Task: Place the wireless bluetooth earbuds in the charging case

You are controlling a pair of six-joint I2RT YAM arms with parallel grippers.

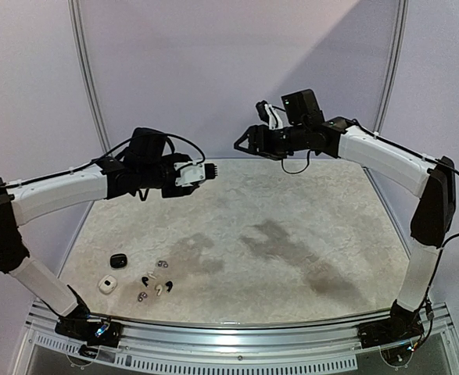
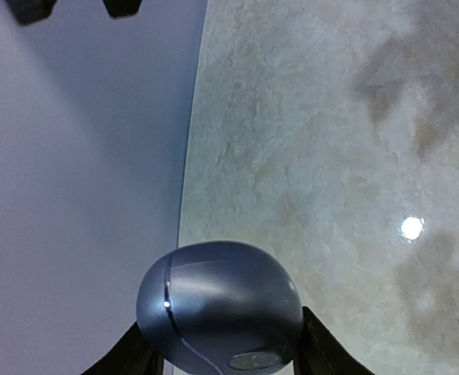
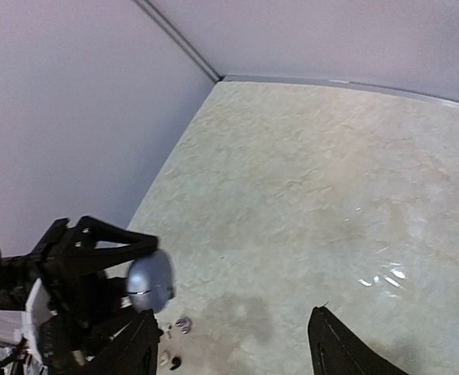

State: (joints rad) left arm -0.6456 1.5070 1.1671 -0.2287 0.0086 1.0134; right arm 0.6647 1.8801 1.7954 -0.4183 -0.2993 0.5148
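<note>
Mottled beige table (image 1: 307, 234) under pale walls (image 1: 34, 70) carries the earbuds (image 1: 155, 280) in a loose scatter near its front-left corner, a handful of tiny dark and light beans lying close together but apart from one another. Just beside them sit a black case (image 1: 118, 260) and, nearer the arm bases, a white case (image 1: 107, 285), both resting flat on the surface. None of the buds looks to be in a case yet, though they are too small in the overhead view to tell the pairs apart with confidence. Well above and behind that cluster, the left gripper (image 2: 225, 353) is clamped on the lavender case (image 2: 221, 301), its two dark fingers pressing the rounded sides so the smooth pebble sits out in front of the wrist. A seam line and a small lit dot show on the shell, so the lid appears closed. Lifting it clear of the table probably serves to present it to the other arm, since a one-handed grip cannot pry the lid. The right gripper (image 3: 233, 332) faces it from the opposite side at a similar height, fingers spread with nothing between them — its camera sees the held case off to the lower left. The likely next need is opening that lid.
</note>
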